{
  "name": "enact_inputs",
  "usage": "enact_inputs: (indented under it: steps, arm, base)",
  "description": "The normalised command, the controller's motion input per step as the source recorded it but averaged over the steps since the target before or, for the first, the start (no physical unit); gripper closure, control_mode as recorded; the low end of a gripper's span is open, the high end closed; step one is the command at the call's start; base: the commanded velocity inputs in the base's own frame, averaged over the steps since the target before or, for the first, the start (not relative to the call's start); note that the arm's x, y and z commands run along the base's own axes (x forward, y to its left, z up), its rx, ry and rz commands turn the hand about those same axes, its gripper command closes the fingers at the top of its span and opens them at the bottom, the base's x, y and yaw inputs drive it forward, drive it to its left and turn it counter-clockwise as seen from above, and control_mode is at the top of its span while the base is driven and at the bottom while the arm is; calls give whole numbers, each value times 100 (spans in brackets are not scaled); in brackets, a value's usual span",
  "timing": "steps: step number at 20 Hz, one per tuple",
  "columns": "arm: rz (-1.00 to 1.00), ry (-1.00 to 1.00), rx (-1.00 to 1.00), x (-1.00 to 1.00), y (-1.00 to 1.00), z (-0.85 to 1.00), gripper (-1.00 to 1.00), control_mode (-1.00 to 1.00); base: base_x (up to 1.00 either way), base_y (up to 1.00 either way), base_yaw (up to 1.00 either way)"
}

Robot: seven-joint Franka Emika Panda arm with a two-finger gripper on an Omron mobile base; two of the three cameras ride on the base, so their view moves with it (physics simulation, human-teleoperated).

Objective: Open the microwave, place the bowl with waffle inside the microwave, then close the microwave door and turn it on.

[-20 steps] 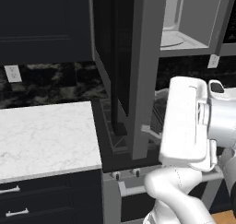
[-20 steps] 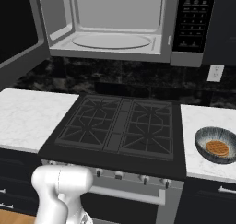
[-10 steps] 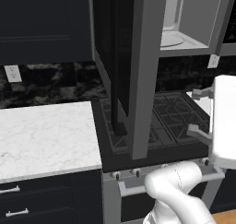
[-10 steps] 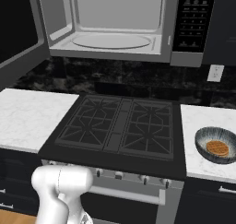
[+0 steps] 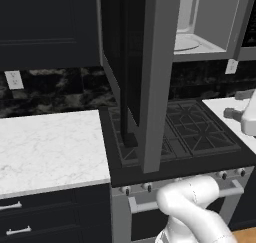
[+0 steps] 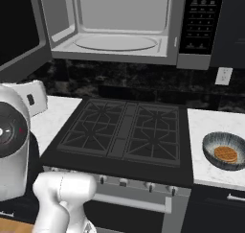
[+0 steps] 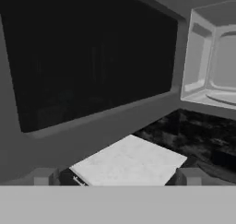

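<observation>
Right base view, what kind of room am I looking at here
A home kitchen, rendered rather than real. A gas stove sits between marble counters, an open microwave hangs above it, and a bowl with a waffle waits on the counter.

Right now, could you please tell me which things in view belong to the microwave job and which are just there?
Job:
- microwave, open
- microwave door, swung wide
- bowl on the right counter
- waffle in it

Just there:
- stove
- wall outlet
- left counter
</observation>
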Motion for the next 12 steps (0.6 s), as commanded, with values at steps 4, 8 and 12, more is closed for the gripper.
enact_inputs:
  steps: [4,8,12]
  arm:
    - [-35,57,-19,71,-27,-20,-100,-100]
    - [-34,37,-20,60,-20,-66,-100,-100]
    - [-37,23,-16,56,-41,-82,-100,-100]
  base:
    - [0,0,0]
    - [0,0,0]
    - [0,0,0]
